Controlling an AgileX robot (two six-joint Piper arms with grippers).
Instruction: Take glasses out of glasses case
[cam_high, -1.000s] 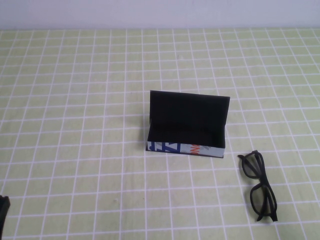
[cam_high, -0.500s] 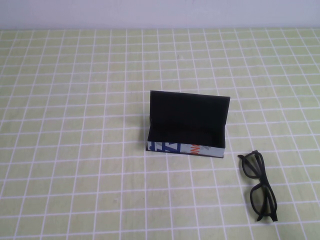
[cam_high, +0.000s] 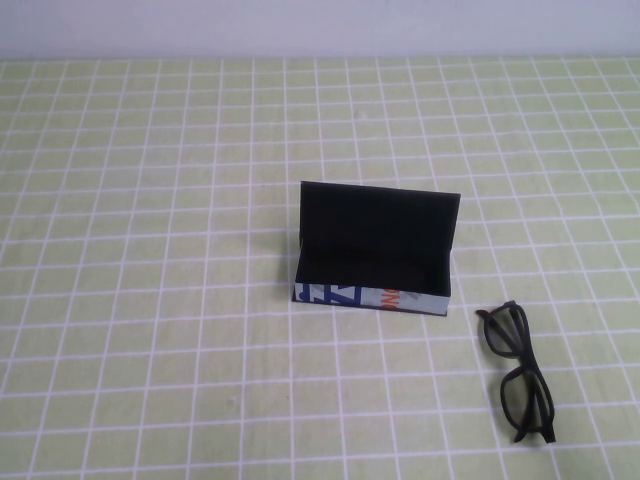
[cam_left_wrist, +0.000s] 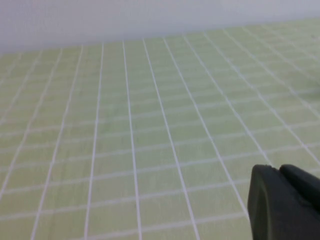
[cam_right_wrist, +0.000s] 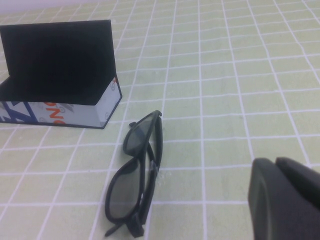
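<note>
green gridded tablecloth (cam_high: 150, 250), glasses case (cam_high: 372, 250) open, glasses (cam_high: 520, 372) out on the cloth.
task looks done: case interior shows only black, lid upright; glasses lie folded just off the case's right front corner, apart from it, long axis running away from the case toward the robot, at a slight slant. right gripper (cam_right_wrist: 287, 200) sits near the glasses, jaws closed on nothing. left gripper (cam_left_wrist: 282, 202) is over bare cloth, away from the case; jaws closed on nothing.

obstacles: glasses case (cam_high: 372, 255) lid upright, glasses (cam_high: 518, 372) beside it | free: bare tablecloth (cam_high: 150, 300) all round
</note>
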